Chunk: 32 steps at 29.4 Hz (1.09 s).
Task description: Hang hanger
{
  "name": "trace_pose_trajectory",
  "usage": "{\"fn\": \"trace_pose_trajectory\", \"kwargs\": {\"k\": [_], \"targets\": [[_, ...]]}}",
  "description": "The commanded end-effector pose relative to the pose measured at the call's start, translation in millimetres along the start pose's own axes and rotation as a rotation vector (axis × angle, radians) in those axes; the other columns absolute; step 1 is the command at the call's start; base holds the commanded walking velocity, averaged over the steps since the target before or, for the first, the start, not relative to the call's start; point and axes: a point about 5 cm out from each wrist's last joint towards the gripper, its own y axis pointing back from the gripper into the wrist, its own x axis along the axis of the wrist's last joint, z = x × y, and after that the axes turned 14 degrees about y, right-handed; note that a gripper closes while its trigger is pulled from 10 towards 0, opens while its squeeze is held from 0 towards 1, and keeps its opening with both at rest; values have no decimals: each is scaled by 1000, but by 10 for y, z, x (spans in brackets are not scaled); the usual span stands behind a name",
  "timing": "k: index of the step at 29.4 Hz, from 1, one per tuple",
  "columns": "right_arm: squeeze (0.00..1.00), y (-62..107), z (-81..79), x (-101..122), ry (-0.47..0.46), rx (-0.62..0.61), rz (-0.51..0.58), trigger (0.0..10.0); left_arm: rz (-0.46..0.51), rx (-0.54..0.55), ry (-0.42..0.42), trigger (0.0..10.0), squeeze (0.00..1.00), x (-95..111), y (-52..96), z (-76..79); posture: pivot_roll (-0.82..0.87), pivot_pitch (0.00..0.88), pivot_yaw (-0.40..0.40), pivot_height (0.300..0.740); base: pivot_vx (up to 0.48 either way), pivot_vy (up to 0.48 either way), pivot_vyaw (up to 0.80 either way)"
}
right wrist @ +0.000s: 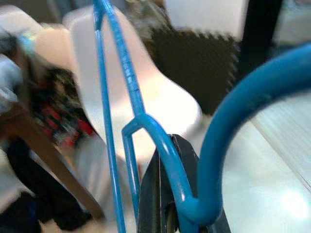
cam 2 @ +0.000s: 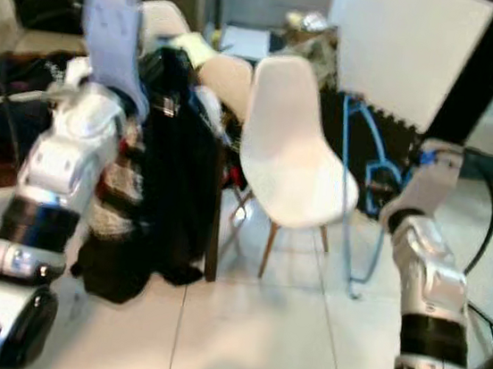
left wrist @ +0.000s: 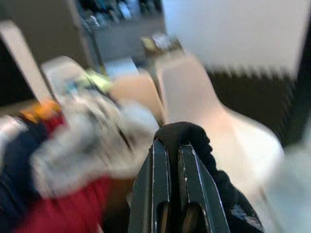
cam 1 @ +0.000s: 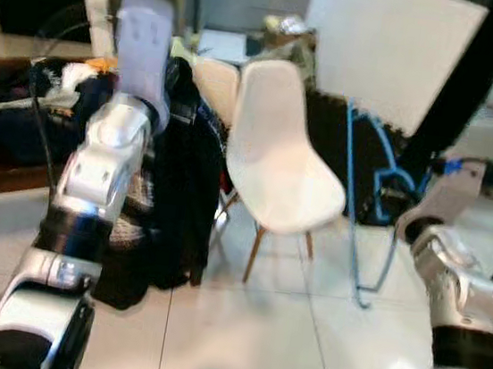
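Observation:
A blue wire hanger (cam 1: pixel 359 195) hangs upright beside the white chair, and my right gripper (right wrist: pixel 169 162) is shut on it near its hook (right wrist: pixel 228 126). The hanger's long bars (right wrist: pixel 112 58) run away from the fingers towards the chair. My left arm (cam 1: pixel 107 145) is raised at the left, against a black garment (cam 1: pixel 183 186) that droops from my left gripper down to the floor. In the left wrist view my left gripper (left wrist: pixel 174 148) is shut on a fold of this black cloth (left wrist: pixel 192 136).
A white shell chair (cam 1: pixel 277 152) stands in the middle on the pale tiled floor (cam 1: pixel 245 346). A heap of mixed clothes (cam 1: pixel 23 99) lies on a low surface at the left. A white board (cam 1: pixel 390 40) and a black post (cam 1: pixel 471 77) stand behind on the right.

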Motion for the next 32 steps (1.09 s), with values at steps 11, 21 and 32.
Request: {"fn": "trace_pose_trajectory", "kwargs": {"k": [11,21,32], "targets": [[0,603,344,-1485,133,-52,-468,10000,-629,-4,313,10000,0,-1859,942,-358,71,16,-34,740,0,0,-781],[0,1172,195,-2166,-95,5,-583,10000,-686,8,557,10000,0,-2224,1541,-516,61,18,-45,740,0,0,-781],[0,1231,25,-2180,-186,24,-471,10000,-647,-44,508,10000,0,-2251,1567,-466,53,0,-26,740,0,0,-785]]}}
